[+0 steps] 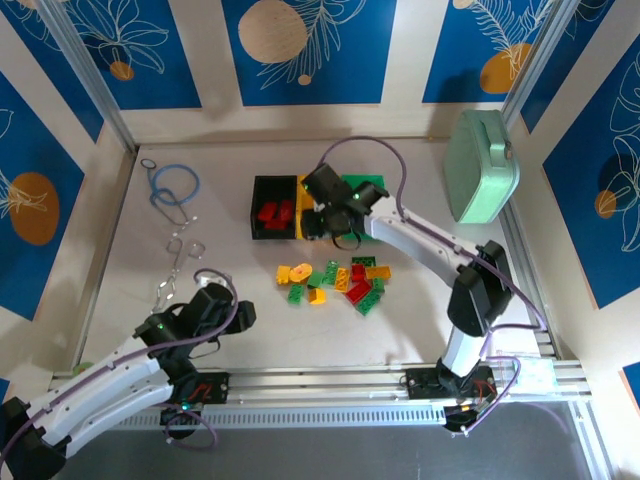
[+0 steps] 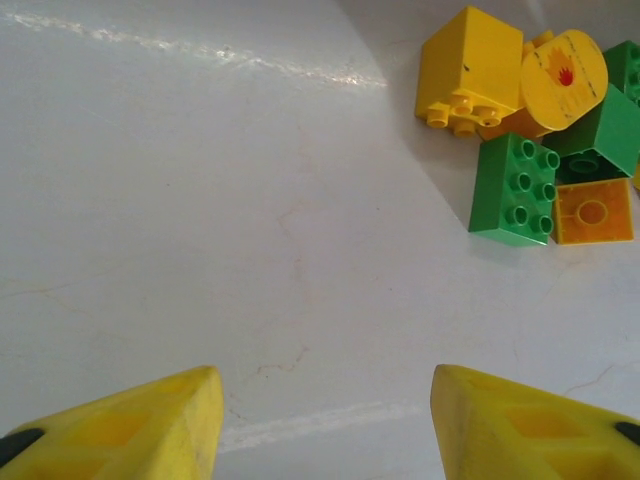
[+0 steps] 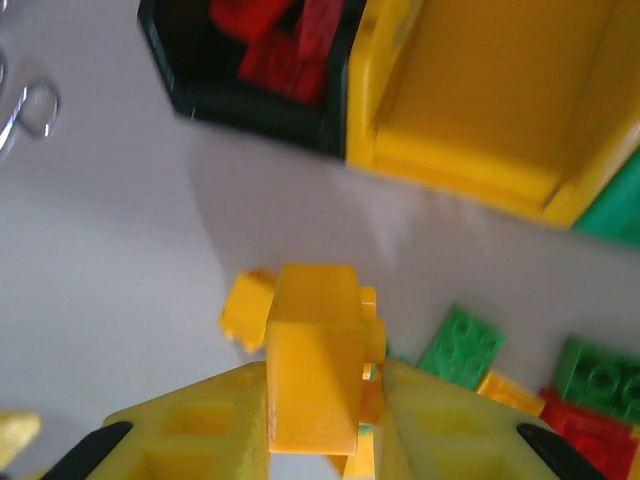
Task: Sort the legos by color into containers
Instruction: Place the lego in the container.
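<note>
Right gripper, clamped on a yellow lego, is hovering seemingly short of the yellow container, needing centring above before release.

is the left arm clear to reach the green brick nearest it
Likely yes: the left tool is open and empty, with only bare table between it and the green brick.

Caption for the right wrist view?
Right gripper grips a yellow lego before the yellow bin; red legos in black bin.

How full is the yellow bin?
Empty as far as visible: the right wrist view shows the yellow bin with a bare floor; its far end is out of frame.
</note>
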`<state>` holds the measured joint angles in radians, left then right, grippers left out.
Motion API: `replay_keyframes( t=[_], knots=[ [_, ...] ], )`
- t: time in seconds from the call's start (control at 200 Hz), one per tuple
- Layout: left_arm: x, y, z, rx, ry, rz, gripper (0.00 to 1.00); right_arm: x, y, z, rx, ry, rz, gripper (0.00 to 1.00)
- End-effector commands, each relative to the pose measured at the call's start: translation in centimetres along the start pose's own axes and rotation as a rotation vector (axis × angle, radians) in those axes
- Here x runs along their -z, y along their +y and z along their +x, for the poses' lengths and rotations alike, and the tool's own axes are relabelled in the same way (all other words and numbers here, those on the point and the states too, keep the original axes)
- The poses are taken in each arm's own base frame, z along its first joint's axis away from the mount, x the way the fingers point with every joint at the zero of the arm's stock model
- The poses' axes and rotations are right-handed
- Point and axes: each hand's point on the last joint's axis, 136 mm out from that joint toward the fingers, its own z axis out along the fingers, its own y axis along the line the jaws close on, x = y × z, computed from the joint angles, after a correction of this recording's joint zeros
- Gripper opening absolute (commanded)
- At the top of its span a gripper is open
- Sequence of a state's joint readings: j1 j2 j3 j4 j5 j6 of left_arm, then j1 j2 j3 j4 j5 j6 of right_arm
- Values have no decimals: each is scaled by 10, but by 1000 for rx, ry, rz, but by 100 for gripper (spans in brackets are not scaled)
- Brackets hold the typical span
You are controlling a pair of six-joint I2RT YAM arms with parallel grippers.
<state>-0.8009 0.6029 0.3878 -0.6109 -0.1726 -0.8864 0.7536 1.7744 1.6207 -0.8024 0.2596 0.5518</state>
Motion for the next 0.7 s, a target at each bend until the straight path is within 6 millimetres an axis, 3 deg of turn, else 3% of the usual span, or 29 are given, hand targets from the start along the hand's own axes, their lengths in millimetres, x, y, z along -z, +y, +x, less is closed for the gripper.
replay_keyframes(
  t=[0.0, 0.215, 0.25, 0.315, 0.38, 0.505, 0.695],
  knots=[
    [0, -1, 6, 4, 14, 5, 57, -23, -17, -13, 35, 72, 38, 28],
    [5, -14, 7, -18, 8, 35, 56, -45, -36, -60, 27, 70, 106, 31],
    [5, -17, 7, -25, 8, 42, 56, -45, -38, -66, 27, 66, 115, 38],
    [7, -24, 6, -39, 8, 55, 56, -42, -38, -75, 33, 56, 127, 64],
    [8, -31, 6, -60, 9, 66, 56, -36, -37, -81, 42, 46, 143, 70],
    [11, -52, 3, -118, 1, 86, 56, -20, -30, -80, 69, 13, 151, 72],
    [5, -94, 3, -201, 18, 125, 56, 2, -13, -51, 66, -47, 56, 73]
  ],
)
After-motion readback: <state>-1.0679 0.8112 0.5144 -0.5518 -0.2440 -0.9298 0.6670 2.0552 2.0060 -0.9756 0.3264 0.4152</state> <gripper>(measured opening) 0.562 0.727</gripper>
